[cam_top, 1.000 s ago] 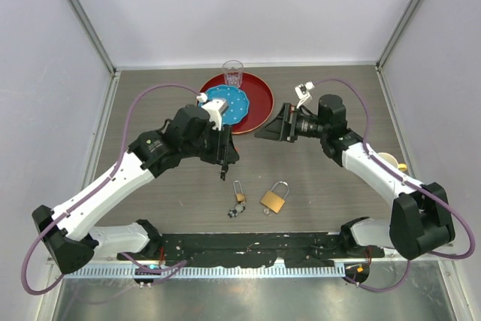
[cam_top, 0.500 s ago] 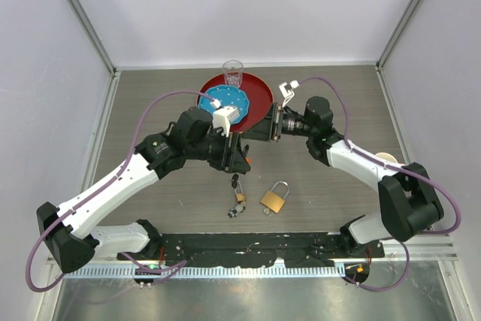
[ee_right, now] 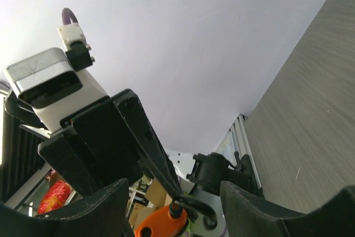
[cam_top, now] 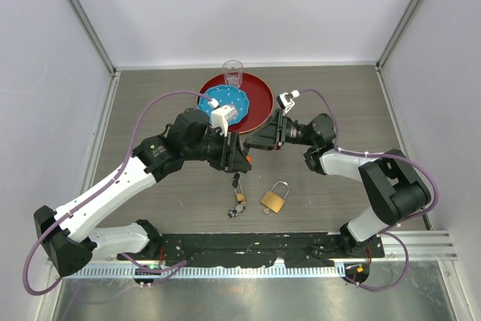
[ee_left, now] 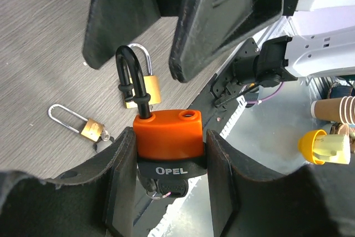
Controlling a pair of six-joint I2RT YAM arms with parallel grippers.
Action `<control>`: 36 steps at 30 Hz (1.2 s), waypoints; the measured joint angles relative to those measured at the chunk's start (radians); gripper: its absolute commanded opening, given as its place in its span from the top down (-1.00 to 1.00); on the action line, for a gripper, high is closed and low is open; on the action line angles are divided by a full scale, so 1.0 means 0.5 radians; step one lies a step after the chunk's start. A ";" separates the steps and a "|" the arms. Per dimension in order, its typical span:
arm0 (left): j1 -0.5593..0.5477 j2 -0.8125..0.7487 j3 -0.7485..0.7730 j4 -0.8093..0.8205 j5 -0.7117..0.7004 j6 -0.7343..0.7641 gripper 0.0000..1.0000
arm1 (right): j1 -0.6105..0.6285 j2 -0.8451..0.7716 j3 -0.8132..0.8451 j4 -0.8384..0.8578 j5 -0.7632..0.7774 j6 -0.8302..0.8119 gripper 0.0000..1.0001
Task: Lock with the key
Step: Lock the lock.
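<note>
My left gripper (ee_left: 169,162) is shut on an orange padlock (ee_left: 167,132) with a black base marked OPEL. Its black shackle (ee_left: 133,79) stands open, out of one hole. A key (ee_left: 166,186) sits in the base. My right gripper (ee_left: 136,67) is open, with its fingers (ee_left: 222,20) on either side of the shackle tip, not touching. In the right wrist view the padlock (ee_right: 161,225) and shackle (ee_right: 222,210) lie between the open right gripper (ee_right: 175,206). In the top view both grippers, left (cam_top: 237,159) and right (cam_top: 255,143), meet above mid-table.
A brass padlock (cam_top: 274,200) and a small long-shackle brass padlock (cam_top: 239,195) with keys lie on the table in front. A red plate (cam_top: 259,99), a blue plate (cam_top: 229,103) and a glass (cam_top: 233,73) stand at the back. Paper cups (ee_left: 333,109) are off the table.
My right gripper has swung left and closed in on the left gripper, now straddling the shackle. The left gripper has shifted slightly right, still holding the padlock.
</note>
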 measured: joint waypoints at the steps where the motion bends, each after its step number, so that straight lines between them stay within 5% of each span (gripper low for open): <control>1: 0.000 -0.002 -0.003 0.001 -0.003 -0.001 1.00 | 0.001 -0.002 -0.027 0.024 -0.014 0.026 -0.41; 6: 0.000 -0.008 -0.038 0.005 -0.001 -0.012 1.00 | 0.017 -0.097 -0.120 0.008 -0.048 -0.027 -0.34; 12: -0.008 -0.067 -0.059 0.018 -0.008 -0.036 1.00 | 0.019 -0.275 -0.125 -0.285 -0.055 -0.273 0.14; 23: -0.009 -0.064 -0.096 0.030 -0.025 -0.047 1.00 | 0.081 -0.378 -0.101 -0.666 -0.046 -0.567 0.22; 32: -0.011 -0.057 -0.096 0.037 -0.041 -0.044 1.00 | 0.163 -0.378 0.087 -1.205 0.050 -0.883 0.88; 36: -0.011 -0.053 -0.096 0.026 -0.065 -0.023 1.00 | 0.166 -0.378 0.133 -1.318 0.069 -0.881 0.97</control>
